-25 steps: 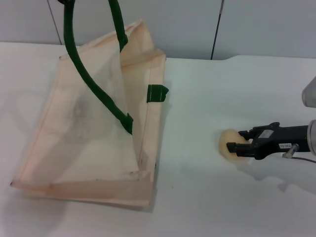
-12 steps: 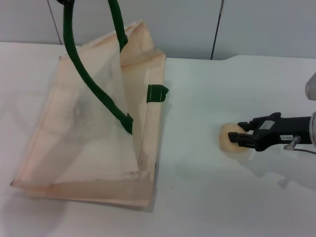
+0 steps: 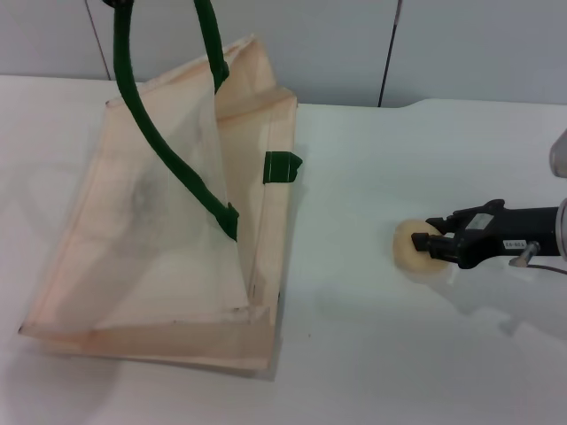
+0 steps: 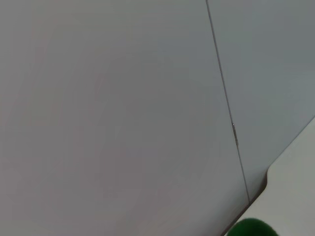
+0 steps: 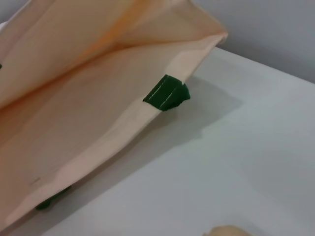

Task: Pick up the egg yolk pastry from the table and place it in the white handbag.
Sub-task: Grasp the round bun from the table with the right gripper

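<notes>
The white handbag (image 3: 168,239) lies on the white table (image 3: 372,354) on the robot's left side, its folded bottom edge on the left and its open mouth facing right. One panel is pulled up, so the bag gapes. A dark green handle (image 3: 155,133) rises from the raised panel and runs up out of the head view. A small green tab (image 3: 282,166) sticks out of the bag's right edge toward the far end.

Farther right, well apart from the bag, the egg yolk pastry (image 3: 413,251) sits on the table, a pale yellow dome. The right tool (image 3: 431,244) reaches in from the right edge, black and held low and level, with its fingers at the pastry's right side, one on each flank. They are closing on the pastry, not yet pinching it.

The right wrist view shows the bag's cream edge with the tab, and a sliver of the pastry (image 5: 227,230) at the frame's border.

The left tool is out of sight; the left wrist view shows only the grey wall (image 4: 123,98) behind the table, a corner of the table and a bit of green.
</notes>
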